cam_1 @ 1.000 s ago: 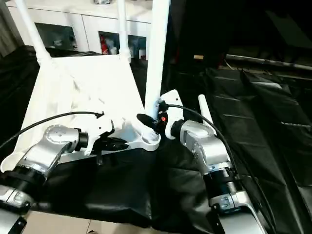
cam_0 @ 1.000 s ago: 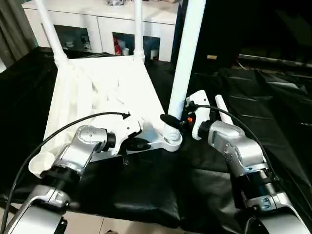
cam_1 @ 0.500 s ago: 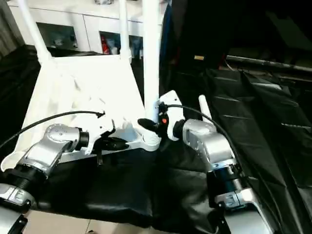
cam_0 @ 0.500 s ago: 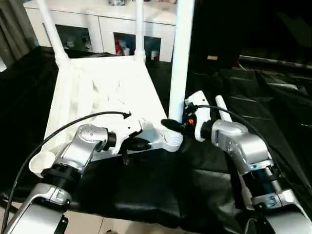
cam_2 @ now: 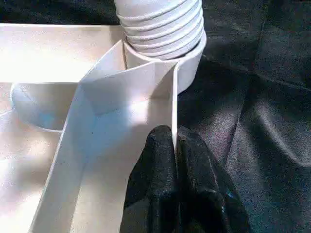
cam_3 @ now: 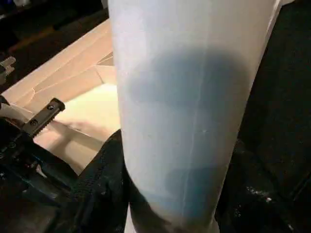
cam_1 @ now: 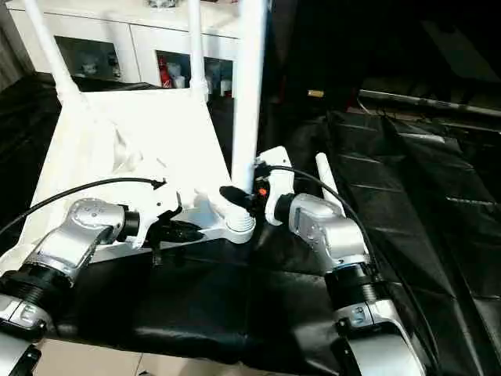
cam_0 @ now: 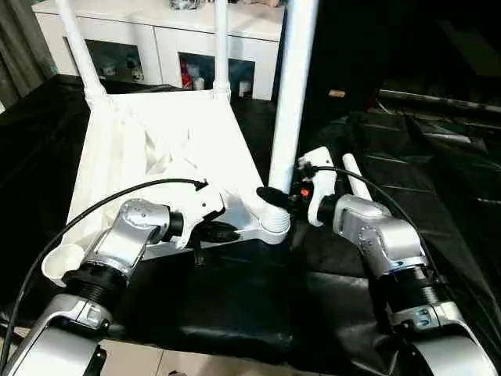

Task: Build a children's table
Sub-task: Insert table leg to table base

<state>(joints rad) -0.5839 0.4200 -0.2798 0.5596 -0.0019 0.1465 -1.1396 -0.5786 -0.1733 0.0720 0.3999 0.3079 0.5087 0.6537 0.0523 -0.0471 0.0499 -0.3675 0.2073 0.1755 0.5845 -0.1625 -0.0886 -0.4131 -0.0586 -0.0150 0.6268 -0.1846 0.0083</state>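
White children's table (cam_0: 156, 149) inverted; legs upright at 11, 12, 4 o'clock. Left gripper (cam_2: 174, 145) pinches rim; right gripper (cam_0: 274, 196) clasps the 4 o'clock leg (cam_0: 291, 86).

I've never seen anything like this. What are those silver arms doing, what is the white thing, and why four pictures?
The silver arms belong to a humanoid robot building a small white children's table. Two pictures come from cameras on its head, looking down; the other two come from a camera on each wrist. The tabletop lies upside down on a big table under black cloth. Two legs already stand in the far corners, and a spare leg lies on the cloth. The left gripper pinches the tabletop's near rim, steadying it. The right gripper is clasped around a third leg, held upright in the near corner socket.
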